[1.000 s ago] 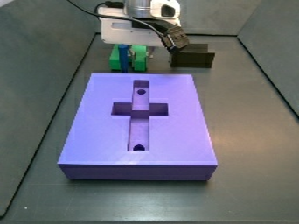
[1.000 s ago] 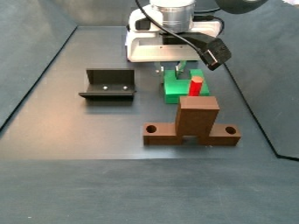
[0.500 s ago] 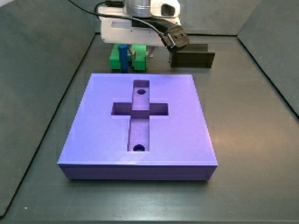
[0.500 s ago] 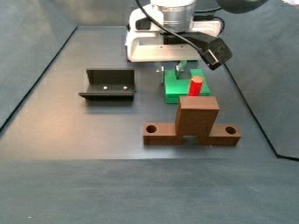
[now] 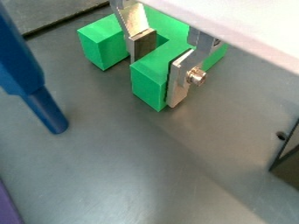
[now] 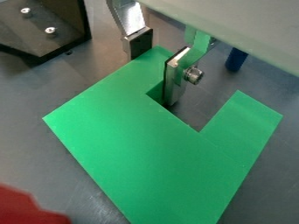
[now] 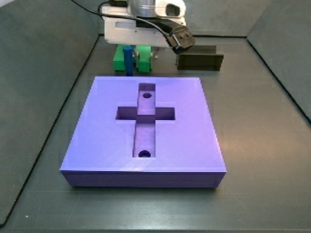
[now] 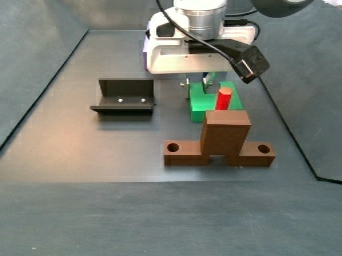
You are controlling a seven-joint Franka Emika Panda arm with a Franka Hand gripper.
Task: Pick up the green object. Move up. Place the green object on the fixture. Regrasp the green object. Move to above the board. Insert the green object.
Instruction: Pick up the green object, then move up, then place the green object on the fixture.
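Wrist views: hand low over the green object on the bench floor.
Plates straddle one prong — closed on it (not lifted); now rise straight.

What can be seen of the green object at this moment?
The green object is a bright green, chunky U-shaped block with two prongs and a notch between, matte like plastic. It rests on the dark floor behind the board, beside the red peg. The tool is down over it: one finger sits in the notch, the other outside a prong, so they straddle that prong. The pads press it.
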